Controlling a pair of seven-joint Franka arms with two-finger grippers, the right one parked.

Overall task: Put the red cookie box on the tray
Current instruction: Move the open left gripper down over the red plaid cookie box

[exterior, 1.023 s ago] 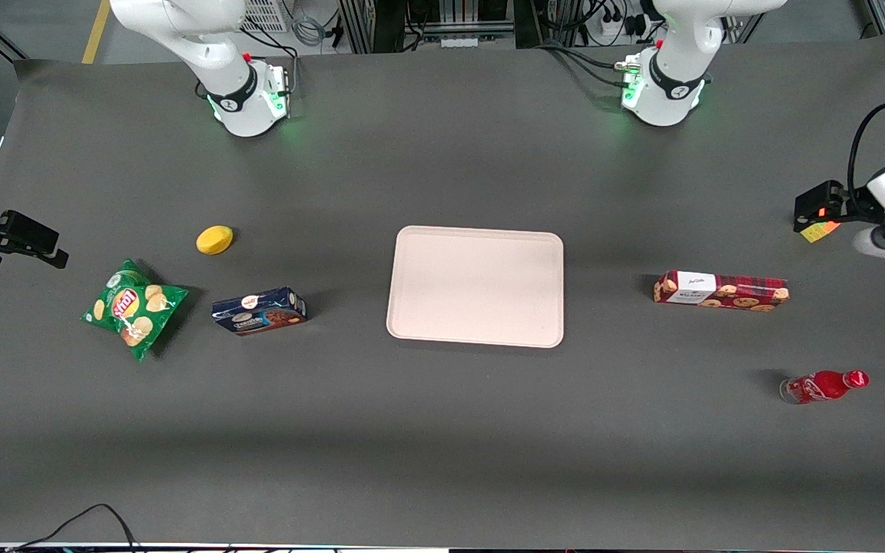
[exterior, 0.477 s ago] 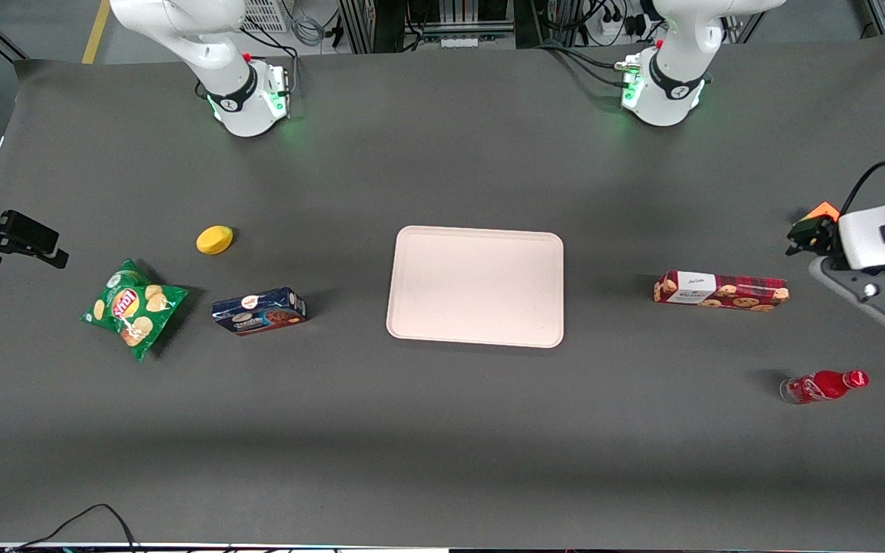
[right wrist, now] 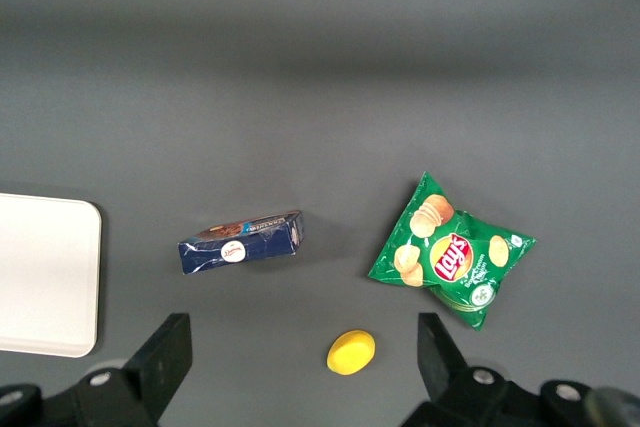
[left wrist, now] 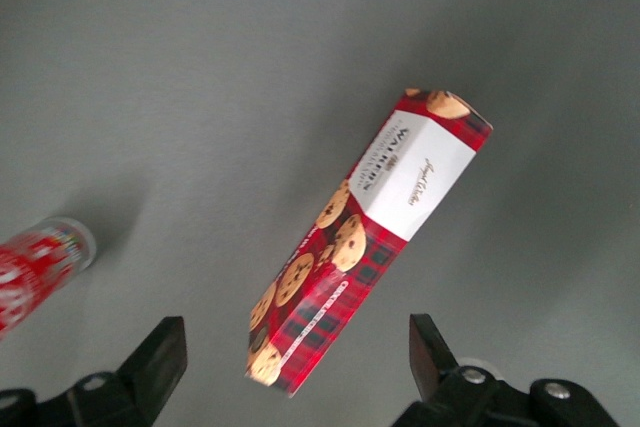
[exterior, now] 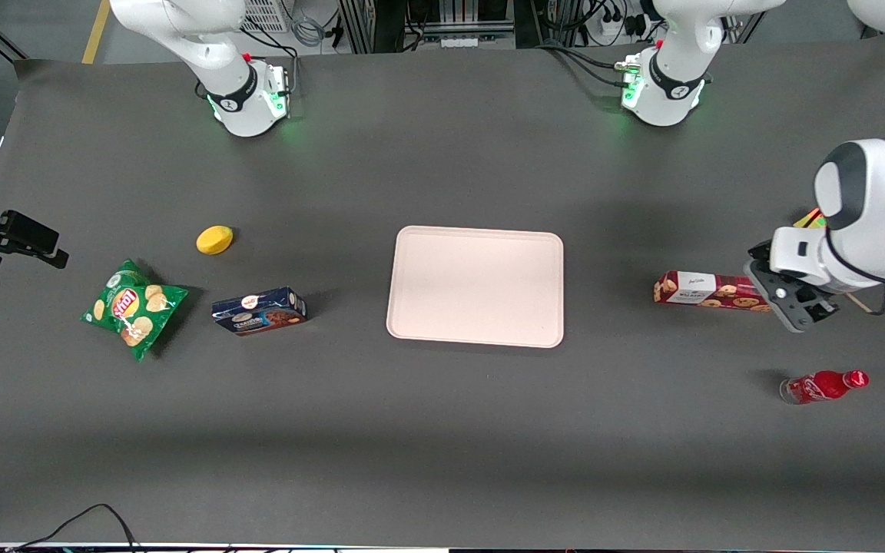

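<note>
Front view, right of centre: the long, slim red plaid cardboard cookie box [exterior: 707, 290] lies flat on the dark matte table [exterior: 442, 430], well apart from the smooth cream-pink rounded tray [exterior: 476, 286]; the gripper [exterior: 794, 306] hovers over its end.

Left wrist view: the box's white label panel and cookie pictures show, black fingers [left wrist: 160, 357] spread, touching nothing.

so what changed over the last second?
The left arm swung in from the table's edge; its claw now hovers open over the end of the red cookie box farthest from the tray, holding nothing. Box, tray and red bottle haven't moved.
</note>
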